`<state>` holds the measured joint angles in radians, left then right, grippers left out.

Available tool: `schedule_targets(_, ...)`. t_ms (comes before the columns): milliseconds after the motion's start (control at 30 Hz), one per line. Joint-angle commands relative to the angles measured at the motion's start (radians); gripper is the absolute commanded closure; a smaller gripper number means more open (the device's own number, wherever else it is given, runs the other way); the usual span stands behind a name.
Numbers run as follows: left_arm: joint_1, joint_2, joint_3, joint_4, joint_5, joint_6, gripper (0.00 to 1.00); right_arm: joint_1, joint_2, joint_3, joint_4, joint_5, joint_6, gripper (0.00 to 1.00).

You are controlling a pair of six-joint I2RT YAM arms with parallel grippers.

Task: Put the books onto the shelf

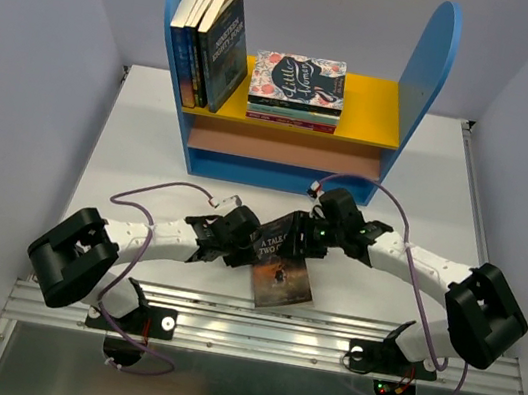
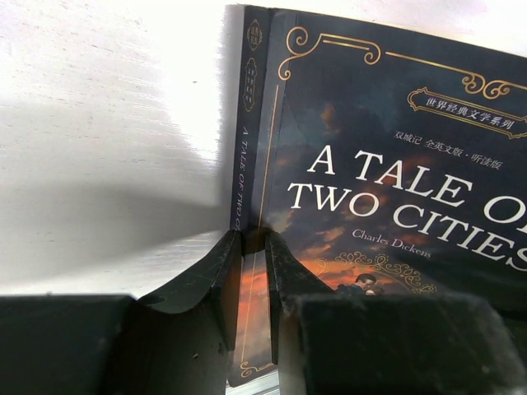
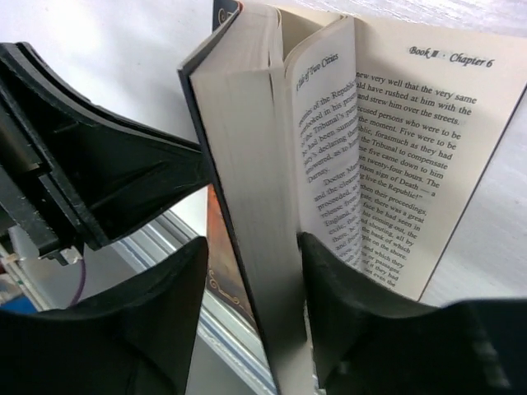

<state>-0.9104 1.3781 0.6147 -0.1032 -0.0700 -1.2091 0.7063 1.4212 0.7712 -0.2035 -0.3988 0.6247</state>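
Left wrist view showed the left hand clamped on the book at its spine, near the front edge of the counter, while the right hand stood apart around its fanned pages, one finger clear of the cover.

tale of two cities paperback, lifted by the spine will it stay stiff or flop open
Probably floppy: the paperback gapes open, pages fanning beside the right gripper. The left gripper pinches only its thin spine, so the rest may sag or swing. It looks slim, so likely light.
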Motion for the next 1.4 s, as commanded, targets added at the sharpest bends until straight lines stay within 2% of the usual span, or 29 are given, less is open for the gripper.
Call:
schedule_targets(0,-0.018,0.038,-0.026,0.013,-0.008,-0.003,0.81,0.022,-0.013,0.000,-0.011,-0.037,0.003,0.52)
schedule_targets(67,-0.018,0.041,-0.024,0.014,-0.007,-0.001,0.81,0.022,-0.011,-0.001,-0.014,-0.025,0.000,0.61)
schedule_targets(133,-0.018,0.039,-0.023,0.016,-0.008,-0.001,0.81,0.022,-0.007,-0.006,-0.016,-0.003,0.000,0.97)
schedule_targets(200,-0.018,0.029,-0.021,0.016,-0.014,-0.003,0.79,0.022,-0.005,-0.010,-0.016,0.030,0.000,0.99)
schedule_targets(233,-0.018,0.021,-0.021,0.014,-0.019,0.000,0.67,0.022,-0.016,-0.010,-0.007,0.041,0.001,0.99)
schedule_targets(267,-0.018,0.010,-0.024,0.011,-0.033,-0.001,0.61,0.022,-0.027,-0.015,0.001,0.049,0.000,0.99)
schedule_targets(300,-0.018,-0.017,-0.023,0.010,-0.043,0.000,0.50,0.022,-0.039,-0.016,0.007,0.086,-0.002,0.99)
schedule_targets(333,-0.018,-0.033,-0.023,0.007,-0.065,0.000,0.27,0.022,-0.074,-0.016,0.015,0.110,0.004,0.99)
schedule_targets(433,-0.018,-0.111,-0.023,-0.009,-0.112,0.003,0.11,0.022,-0.174,-0.018,0.044,0.202,0.009,0.99)
schedule_targets(533,-0.018,-0.204,-0.023,-0.023,-0.151,0.034,0.01,0.022,-0.258,-0.018,0.072,0.273,0.009,0.99)
schedule_targets(667,-0.016,-0.324,-0.009,-0.007,-0.185,0.141,0.01,0.022,-0.364,0.008,0.070,0.284,0.000,0.99)
schedule_targets(833,-0.013,-0.574,-0.010,0.054,-0.200,0.281,0.01,0.022,-0.485,0.049,0.070,0.249,-0.025,0.99)
schedule_targets(967,-0.005,-0.772,-0.049,0.183,-0.124,0.471,0.01,0.022,-0.541,0.112,0.069,0.193,-0.074,0.99)
schedule_targets(1033,-0.002,-0.856,-0.058,0.223,-0.079,0.512,0.01,0.022,-0.557,0.132,0.070,0.172,-0.088,0.99)
schedule_targets(1167,-0.002,-0.896,-0.036,0.206,-0.067,0.559,0.01,0.022,-0.594,0.163,0.076,0.160,-0.120,0.99)
schedule_targets(1267,-0.001,-0.838,-0.003,0.180,-0.079,0.576,0.01,0.022,-0.613,0.181,0.085,0.126,-0.117,0.99)
schedule_targets(1367,0.001,-0.794,0.008,0.227,-0.016,0.592,0.01,0.022,-0.625,0.168,0.136,0.072,-0.099,0.99)
